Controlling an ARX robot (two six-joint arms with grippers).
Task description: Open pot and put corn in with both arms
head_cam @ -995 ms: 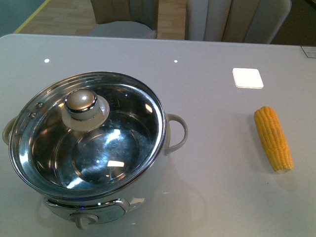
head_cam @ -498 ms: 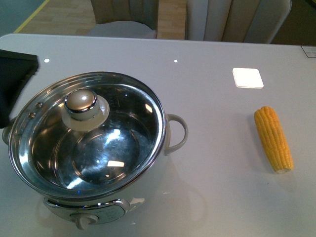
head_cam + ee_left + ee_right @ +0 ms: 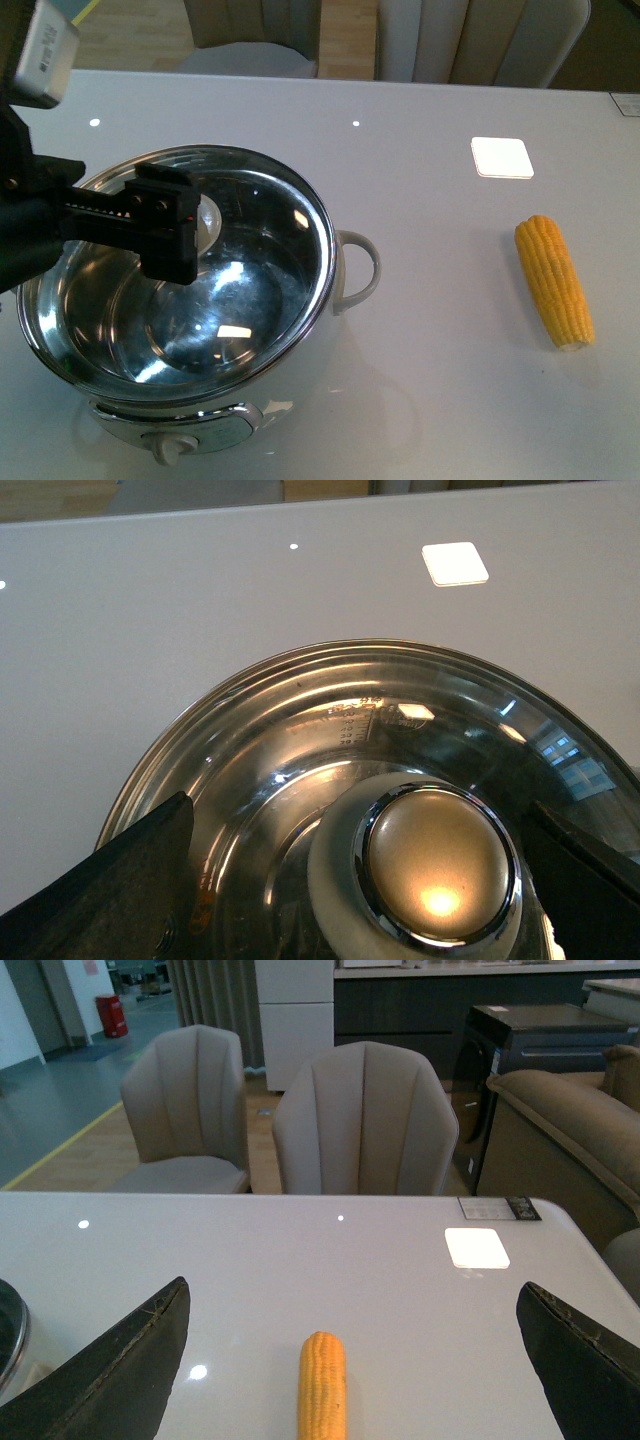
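Note:
The pot [image 3: 345, 270] stands at the table's left with its glass lid [image 3: 270, 250] on it. My left gripper [image 3: 170, 240] hangs over the lid and hides most of the lid knob [image 3: 208, 225]. In the left wrist view the left gripper [image 3: 360, 810] is open, one finger [image 3: 120, 890] on each side of the knob [image 3: 438, 865], apart from it. The corn [image 3: 553, 282] lies on the table at the right. In the right wrist view the right gripper [image 3: 352, 1295] is open above the table, with the corn [image 3: 322, 1385] lying lengthwise between its fingers [image 3: 580, 1360], untouched.
A white square patch [image 3: 501, 157] lies on the grey table [image 3: 430, 380] behind the corn. Upholstered chairs [image 3: 365, 1120] stand beyond the table's far edge. The pot's control knob [image 3: 170, 445] faces the front edge.
My left arm came in from the left and now sits over the lid knob with open fingers. The pot, lid and corn have not moved.

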